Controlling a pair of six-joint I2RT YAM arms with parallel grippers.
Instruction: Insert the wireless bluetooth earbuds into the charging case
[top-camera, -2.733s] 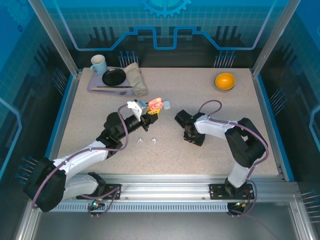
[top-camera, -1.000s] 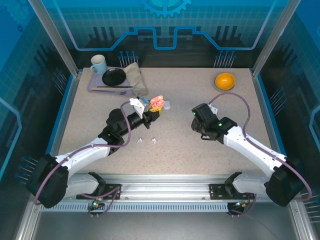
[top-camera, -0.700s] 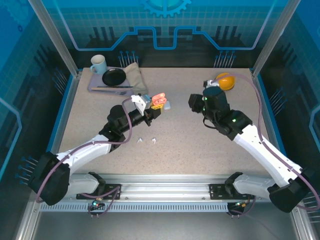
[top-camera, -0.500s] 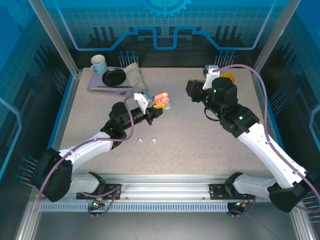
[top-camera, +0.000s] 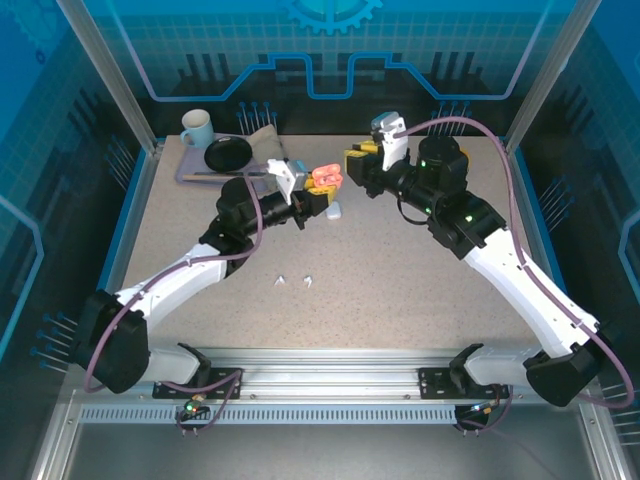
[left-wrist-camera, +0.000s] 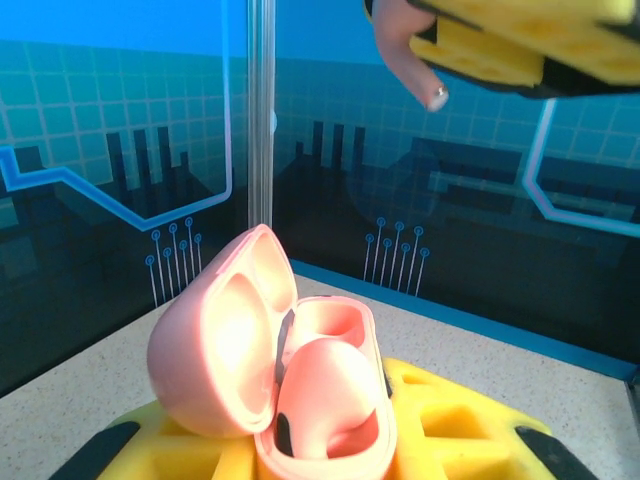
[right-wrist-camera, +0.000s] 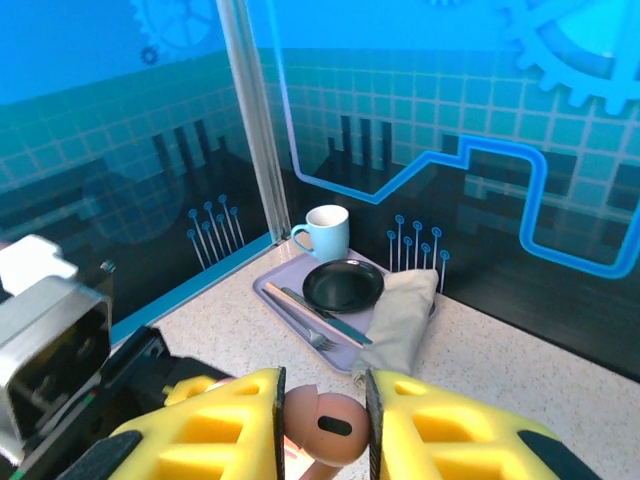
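**Operator:** Top view: what has changed?

**Technician:** The right gripper (top-camera: 358, 165) has risen from the table and moved toward 12 o'clock. It now hangs at 2 o'clock of the pink charging case (top-camera: 322, 179), just beside it. The left gripper (top-camera: 312, 200), clamped on that case, has carried it toward 12 o'clock. Insertion looks to be the next step.

**Operator:** Count?

**Technician:** Two white earbuds (top-camera: 280, 282) (top-camera: 308, 281) lie at 6 o'clock, well apart from the case. One pale case (top-camera: 336, 211) lies at 5 o'clock.

**Operator:** Left wrist view?

**Technician:** The lid is open. One seated salmon earbud (left-wrist-camera: 330, 385) fills a well and the other well looks empty. One held salmon earbud (left-wrist-camera: 408, 55) hangs at 1 o'clock.

**Operator:** Right wrist view?

**Technician:** The fingers are closed on that earbud. Beyond them are one mug (right-wrist-camera: 328, 230) and one black plate (right-wrist-camera: 343, 285) on one tray (right-wrist-camera: 268, 296).
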